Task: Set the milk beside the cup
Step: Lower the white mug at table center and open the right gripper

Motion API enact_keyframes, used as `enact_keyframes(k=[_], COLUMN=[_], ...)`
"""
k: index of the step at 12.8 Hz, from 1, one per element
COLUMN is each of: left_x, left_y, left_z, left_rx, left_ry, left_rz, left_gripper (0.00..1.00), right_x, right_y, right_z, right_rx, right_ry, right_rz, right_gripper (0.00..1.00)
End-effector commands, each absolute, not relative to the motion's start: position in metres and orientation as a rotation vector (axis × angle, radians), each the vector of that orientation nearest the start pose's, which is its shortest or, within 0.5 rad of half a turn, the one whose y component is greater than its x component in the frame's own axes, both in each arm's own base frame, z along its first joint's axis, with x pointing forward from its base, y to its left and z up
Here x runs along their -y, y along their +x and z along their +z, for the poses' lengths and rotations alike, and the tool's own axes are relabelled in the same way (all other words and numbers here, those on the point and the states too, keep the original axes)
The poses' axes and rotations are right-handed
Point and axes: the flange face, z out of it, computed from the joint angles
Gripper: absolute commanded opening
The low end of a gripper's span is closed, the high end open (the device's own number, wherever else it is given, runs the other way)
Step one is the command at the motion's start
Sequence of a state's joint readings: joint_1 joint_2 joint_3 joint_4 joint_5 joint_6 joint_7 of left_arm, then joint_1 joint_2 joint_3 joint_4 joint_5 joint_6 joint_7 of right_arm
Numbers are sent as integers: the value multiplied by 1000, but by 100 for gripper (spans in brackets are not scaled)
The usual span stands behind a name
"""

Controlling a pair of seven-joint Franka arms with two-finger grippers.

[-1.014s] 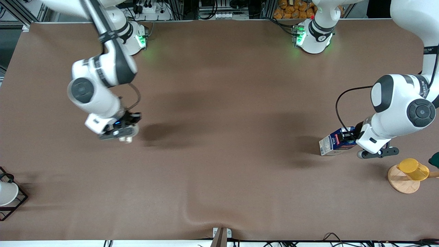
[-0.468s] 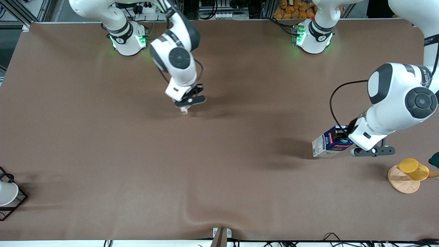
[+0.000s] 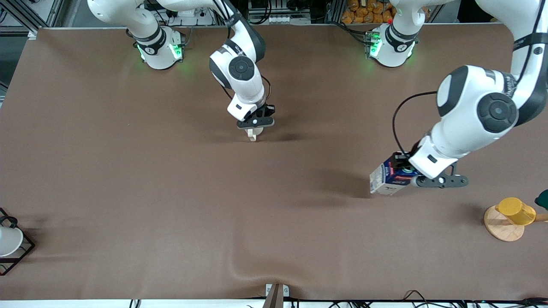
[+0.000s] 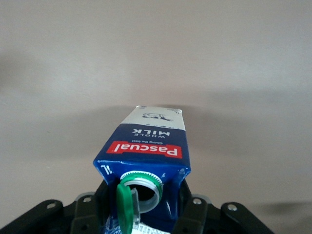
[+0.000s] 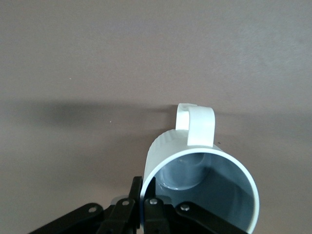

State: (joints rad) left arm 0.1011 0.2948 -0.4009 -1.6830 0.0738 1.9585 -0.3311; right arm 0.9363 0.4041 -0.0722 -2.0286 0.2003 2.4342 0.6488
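Note:
My left gripper is shut on the milk, a dark blue carton with white sides. It holds the carton upright above the table toward the left arm's end. In the left wrist view the milk shows its red label and a green cap flipped open, between my left gripper's black fingers. My right gripper is shut on the rim of the beige-white cup, low over the table's middle. In the right wrist view the cup shows its grey inside and its handle, with my right gripper pinching its rim.
A yellow cup hangs on a wooden stand with a round base near the left arm's end. A white cup in a black wire frame stands at the right arm's end. The brown cloth has a ridge near the front edge.
My right gripper has carried the cup from the right arm's end to over the table's middle. My left gripper has moved the milk toward the middle.

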Motion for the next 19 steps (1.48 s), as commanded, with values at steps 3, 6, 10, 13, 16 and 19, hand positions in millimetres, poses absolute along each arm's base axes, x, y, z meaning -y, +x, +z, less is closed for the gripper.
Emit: enact_keyframes(k=[3,6,10,13,16,19], left_x=[230,268,321,384,447,485], left_y=[597,582,550,509,452,396], left_z=[451,453,448,450,437,415], left_rx=[167,160,163,261,329,268], left_ry=[-3183,-3185,-3161,-3186,-3119,-3017], left_rz=[26,32,96,164,267,355], left_gripper=[54,55,55,55,56,57], right_x=[-471,-450,-288,-170,-88,-17], right_y=[407,422,474,509,531,552], right_z=[263,327,445,480,505,561], right_rx=[70,33,-155,-295,-224,-55], right_ry=[-3027,-3009,-2952,-3022,-3124,-3143], right_rz=[68,83,66,22,9,36], right_gripper=[97,100,100,100,100,100])
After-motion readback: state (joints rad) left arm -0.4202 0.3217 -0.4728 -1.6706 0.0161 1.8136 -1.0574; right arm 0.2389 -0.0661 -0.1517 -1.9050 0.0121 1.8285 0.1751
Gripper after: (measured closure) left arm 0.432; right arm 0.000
